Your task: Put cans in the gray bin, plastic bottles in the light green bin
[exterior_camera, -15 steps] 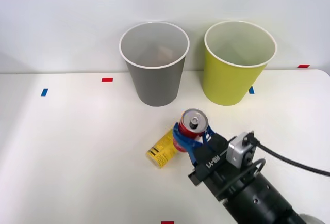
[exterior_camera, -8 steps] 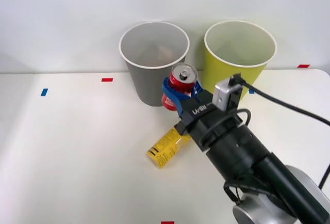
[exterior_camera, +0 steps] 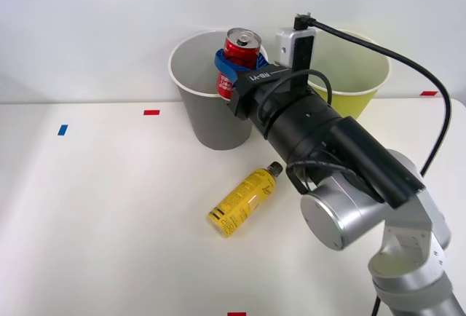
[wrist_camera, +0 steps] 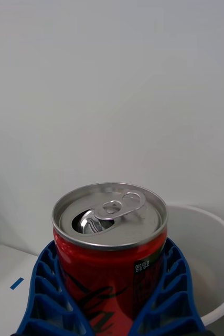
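My right gripper (exterior_camera: 234, 68) is shut on the red can (exterior_camera: 238, 57), holding it upright in the air at the gray bin's (exterior_camera: 211, 112) right rim. In the right wrist view the can (wrist_camera: 110, 247) sits between my blue ribbed fingers (wrist_camera: 43, 294), silver top and pull-tab up, with a white bin rim (wrist_camera: 216, 262) behind it. The yellow plastic bottle (exterior_camera: 244, 199) lies on its side on the white table in front of the gray bin, black cap toward my arm. The light green bin (exterior_camera: 349, 83) stands to the right, partly hidden by my arm.
The white table (exterior_camera: 109, 221) carries small tape marks: red (exterior_camera: 151, 112), blue (exterior_camera: 62, 129), red at the front edge (exterior_camera: 236, 314). A black cable (exterior_camera: 408, 61) arcs from the wrist camera over the green bin. A pale wall stands behind the bins.
My right arm lifted the red can off the table beside the bottle and carried it up and back to the gray bin's rim. The bottle stayed put, now fully exposed.
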Available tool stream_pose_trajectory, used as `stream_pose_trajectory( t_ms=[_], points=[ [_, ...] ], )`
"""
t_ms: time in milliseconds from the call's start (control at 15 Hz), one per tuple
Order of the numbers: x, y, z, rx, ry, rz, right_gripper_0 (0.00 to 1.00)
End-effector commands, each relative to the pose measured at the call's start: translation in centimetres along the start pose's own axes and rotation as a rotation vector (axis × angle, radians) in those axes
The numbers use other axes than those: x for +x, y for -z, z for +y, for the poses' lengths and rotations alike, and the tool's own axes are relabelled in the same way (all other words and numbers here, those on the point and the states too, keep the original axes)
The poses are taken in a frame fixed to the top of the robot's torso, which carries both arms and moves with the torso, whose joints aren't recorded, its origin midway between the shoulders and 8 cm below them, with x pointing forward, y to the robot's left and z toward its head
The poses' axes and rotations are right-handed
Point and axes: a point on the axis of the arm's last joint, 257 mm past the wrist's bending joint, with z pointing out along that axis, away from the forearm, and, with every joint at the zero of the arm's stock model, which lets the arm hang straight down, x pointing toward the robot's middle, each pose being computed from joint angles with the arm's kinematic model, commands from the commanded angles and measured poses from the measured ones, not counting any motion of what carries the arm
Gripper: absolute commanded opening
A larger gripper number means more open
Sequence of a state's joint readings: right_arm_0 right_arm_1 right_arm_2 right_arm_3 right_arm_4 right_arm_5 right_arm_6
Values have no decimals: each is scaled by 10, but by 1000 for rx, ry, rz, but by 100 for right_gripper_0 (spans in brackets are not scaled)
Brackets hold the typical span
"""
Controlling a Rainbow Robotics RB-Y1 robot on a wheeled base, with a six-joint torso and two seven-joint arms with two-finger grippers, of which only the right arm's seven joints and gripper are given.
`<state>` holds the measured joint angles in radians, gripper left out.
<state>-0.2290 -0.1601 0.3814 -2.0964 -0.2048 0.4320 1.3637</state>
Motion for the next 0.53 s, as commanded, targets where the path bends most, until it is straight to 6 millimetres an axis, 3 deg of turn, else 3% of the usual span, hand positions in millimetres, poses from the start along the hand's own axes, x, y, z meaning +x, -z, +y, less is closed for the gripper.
stream_pose_trajectory(
  t_ms=[67,267,533],
  points=[
    [-8,-53,-1,-6,-5,-59,0],
    [-8,-95,-9,-2,19,-29,0],
    [-2,-120,-20,5,51,14,0]
  ],
)
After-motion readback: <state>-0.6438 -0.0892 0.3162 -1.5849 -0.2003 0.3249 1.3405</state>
